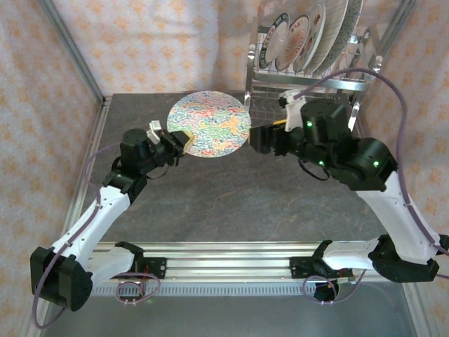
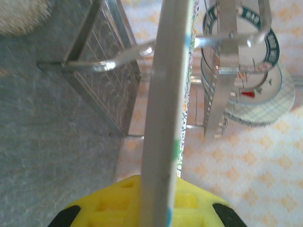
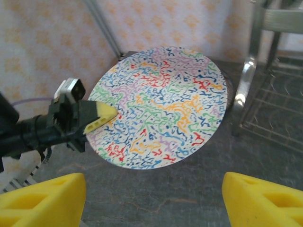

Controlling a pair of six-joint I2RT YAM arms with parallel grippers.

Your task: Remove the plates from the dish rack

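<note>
The left gripper (image 1: 181,140) has its jaws almost fully closed on the rim of one plate (image 1: 210,126), at the nine o'clock edge of the plate in the top view. From its wrist camera this rim runs thin and edge-on between the two yellow fingers. The right gripper (image 1: 258,138) stands with its jaws wide apart and nothing between them, just beside the three o'clock edge of the same plate. This one plate is round and white, with its face covered by small squiggles in red, blue, green, orange and purple. It hangs over the far middle of the dark table (image 1: 231,203). At two o'clock from it stands one chrome wire dish rack (image 1: 330,83). In its upper tier at least four more plates (image 1: 298,41) stand on edge; the exact number I cannot tell.
</note>
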